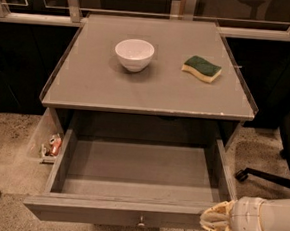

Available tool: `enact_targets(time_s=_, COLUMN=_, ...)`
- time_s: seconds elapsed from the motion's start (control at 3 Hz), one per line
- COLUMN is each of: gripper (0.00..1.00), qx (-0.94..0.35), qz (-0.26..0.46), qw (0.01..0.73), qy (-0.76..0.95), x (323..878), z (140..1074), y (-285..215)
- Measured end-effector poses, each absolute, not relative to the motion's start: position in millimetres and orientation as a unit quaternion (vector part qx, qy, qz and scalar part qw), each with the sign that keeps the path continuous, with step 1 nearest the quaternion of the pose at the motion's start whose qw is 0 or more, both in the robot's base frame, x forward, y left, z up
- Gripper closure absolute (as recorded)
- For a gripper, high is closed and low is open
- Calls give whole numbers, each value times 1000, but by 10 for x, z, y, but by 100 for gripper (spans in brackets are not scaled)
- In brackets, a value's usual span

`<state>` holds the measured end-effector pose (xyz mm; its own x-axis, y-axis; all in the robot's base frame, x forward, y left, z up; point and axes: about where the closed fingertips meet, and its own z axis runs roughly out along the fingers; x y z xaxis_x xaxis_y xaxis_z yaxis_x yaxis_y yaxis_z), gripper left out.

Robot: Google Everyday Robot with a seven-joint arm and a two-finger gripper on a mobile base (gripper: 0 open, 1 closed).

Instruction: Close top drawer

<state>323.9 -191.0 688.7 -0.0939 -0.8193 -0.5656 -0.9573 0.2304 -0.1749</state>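
The top drawer is a wide, shallow grey wooden box, pulled fully out from under the grey table top. It is empty inside. Its flat front panel runs along the bottom of the view, with a small round metal knob at its centre. My gripper comes in from the lower right on a white arm. Its cream-coloured tip sits at the right end of the drawer's front panel, at or just in front of the front edge.
A white bowl and a green-and-yellow sponge sit on the table top. Small items lie in a clear bin left of the drawer. A black office chair base is at the right. A railing runs behind the table.
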Motion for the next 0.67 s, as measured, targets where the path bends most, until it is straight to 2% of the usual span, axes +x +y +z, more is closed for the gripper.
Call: enact_targets(time_s=0.67, gripper=100, qx=-618, qz=121, qw=277, qy=725, x=3336, z=6540, y=-1776)
